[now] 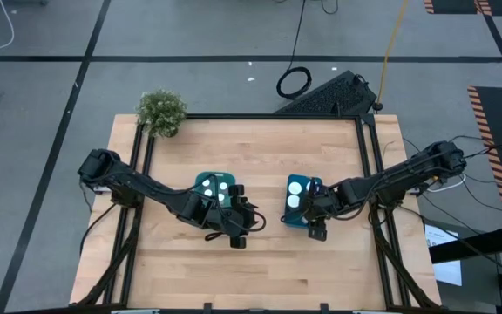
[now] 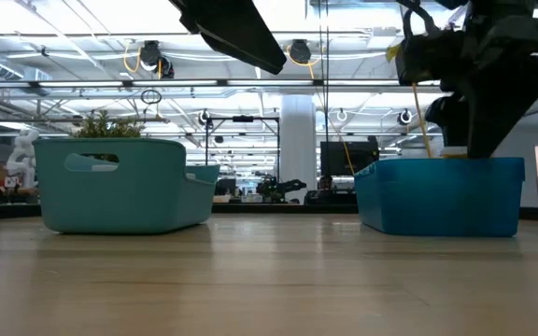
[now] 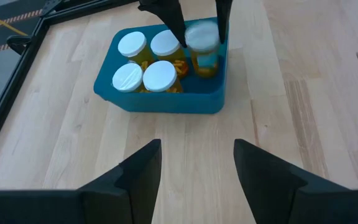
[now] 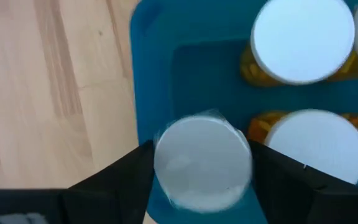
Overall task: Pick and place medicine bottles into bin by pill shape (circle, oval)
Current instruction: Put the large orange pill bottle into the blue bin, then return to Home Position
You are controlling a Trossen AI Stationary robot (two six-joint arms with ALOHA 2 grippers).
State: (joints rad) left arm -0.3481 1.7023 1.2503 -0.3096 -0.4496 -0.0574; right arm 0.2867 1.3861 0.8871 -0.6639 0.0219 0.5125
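Nearly done: the right pincer [image 4: 202, 163], closed on the last medicine bottle [image 4: 202, 163], holds it over the right bin [image 1: 296, 216] mid-bench. The left pincer [image 3: 196, 169] hangs parted, empty. No bottles lie loose on the bench [image 1: 260, 270].

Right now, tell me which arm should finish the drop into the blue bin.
The right. Its gripper holds a white-capped bottle between its fingers, directly over the blue bin, beside bottles already inside. The left gripper is open, empty, over bare table.
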